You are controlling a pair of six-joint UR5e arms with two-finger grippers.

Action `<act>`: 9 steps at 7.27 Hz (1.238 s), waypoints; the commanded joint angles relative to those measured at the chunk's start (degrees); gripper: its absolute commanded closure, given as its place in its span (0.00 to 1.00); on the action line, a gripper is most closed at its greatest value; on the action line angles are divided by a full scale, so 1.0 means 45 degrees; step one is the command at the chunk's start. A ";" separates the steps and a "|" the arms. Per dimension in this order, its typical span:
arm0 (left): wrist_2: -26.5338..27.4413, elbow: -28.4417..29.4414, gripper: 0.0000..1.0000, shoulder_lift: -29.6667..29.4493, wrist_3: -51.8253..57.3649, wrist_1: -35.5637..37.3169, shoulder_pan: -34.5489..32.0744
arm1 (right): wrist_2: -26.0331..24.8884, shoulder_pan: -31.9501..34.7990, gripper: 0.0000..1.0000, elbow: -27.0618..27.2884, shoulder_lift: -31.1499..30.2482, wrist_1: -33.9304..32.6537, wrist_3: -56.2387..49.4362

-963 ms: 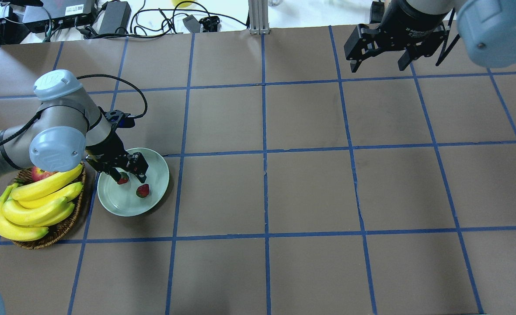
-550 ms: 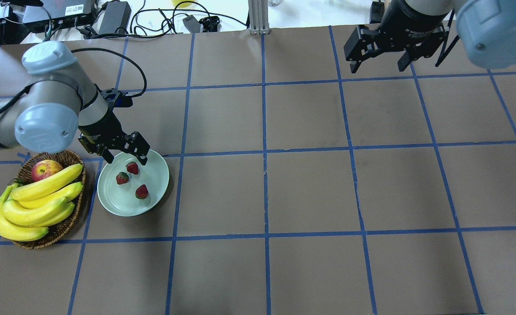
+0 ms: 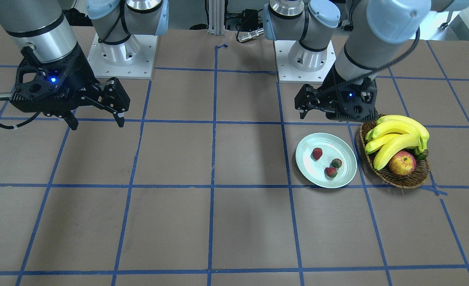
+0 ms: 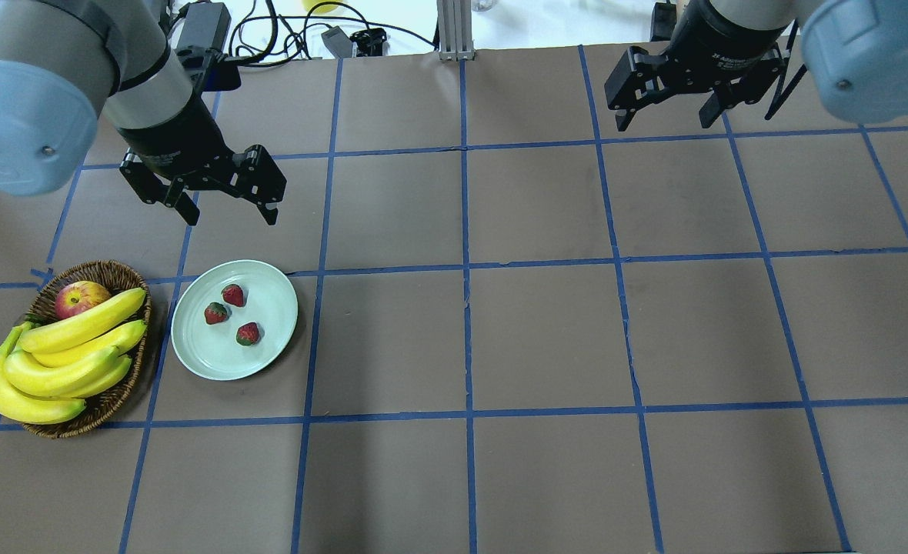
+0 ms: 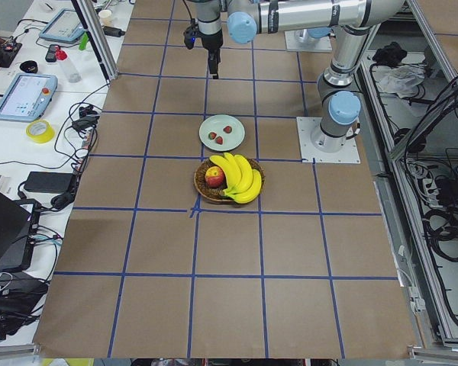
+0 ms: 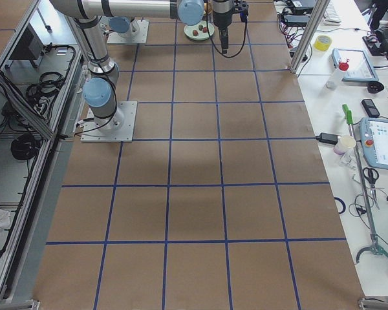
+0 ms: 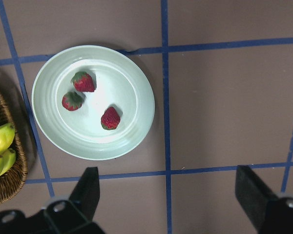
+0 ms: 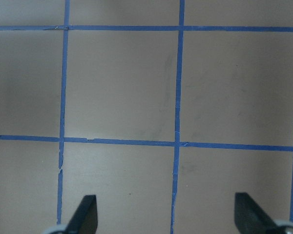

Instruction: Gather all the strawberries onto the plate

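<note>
The brown counter point(image 4: 546, 331) carries everything. The left gripper point(image 4: 231, 219) hangs beyond the plate, spread wide and empty. The right gripper point(image 4: 664, 123), also wide and empty, hovers well apart. A basket point(image 4: 115, 271) of bananas point(image 4: 54, 362) and an apple point(image 4: 81, 298) sits just beside the pale green plate point(image 4: 192, 350). On the plate lie all three strawberries point(image 4: 232, 295), none touching.
</note>
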 commanded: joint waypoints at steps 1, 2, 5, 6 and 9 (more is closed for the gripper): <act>0.0270 0.0394 0.00 0.1015 -0.0301 0.0066 -0.0357 | -0.0004 -0.0006 0.00 0.0026 0.0001 0.0016 -0.0026; 0.0272 0.0783 0.00 0.1174 -0.0301 0.0338 -0.0357 | 0.0015 -0.0006 0.00 0.0026 0.0001 0.0016 -0.0026; 0.0115 0.0631 0.00 0.1098 -0.0340 0.1123 -0.0298 | 0.0015 -0.0006 0.00 0.0026 0.0021 0.0016 -0.0007; 0.0096 0.0669 0.00 0.1040 -0.0320 0.1045 -0.0143 | 0.0015 -0.0006 0.00 0.0026 0.0021 0.0016 -0.0007; 0.0076 0.0455 0.00 0.0843 -0.0320 0.1044 -0.0044 | 0.0015 -0.0006 0.00 0.0026 0.0021 -0.0003 -0.0007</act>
